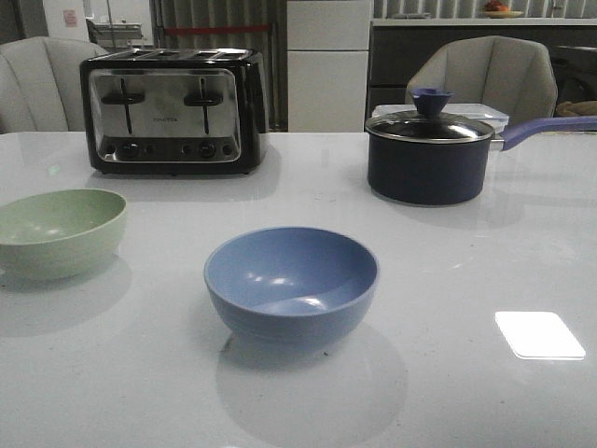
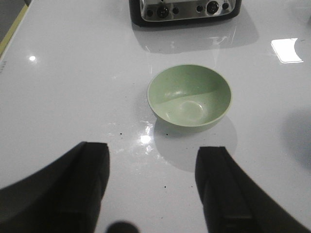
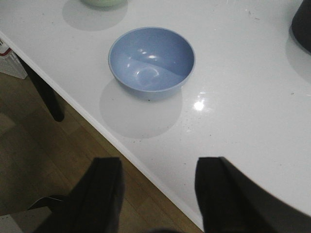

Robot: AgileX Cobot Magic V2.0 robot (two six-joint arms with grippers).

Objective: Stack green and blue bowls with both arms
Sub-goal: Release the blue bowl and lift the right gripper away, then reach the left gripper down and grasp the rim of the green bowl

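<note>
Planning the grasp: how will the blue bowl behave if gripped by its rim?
The blue bowl looks rigid and thin-walled, so probably light. Its smooth matte surface and the glossy table suggest that it may slide if nudged. Its narrow base may let it tip under sideways pressure.

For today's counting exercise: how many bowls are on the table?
2. The green bowl sits at the table's left; the blue bowl sits near the middle front. Both are empty.

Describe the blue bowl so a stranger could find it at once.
Start at the toaster at the back left of the white table. Come forward towards the table's near middle: the blue bowl stands there alone, upright and empty. Its neighbour to the left is a green bowl.
</note>
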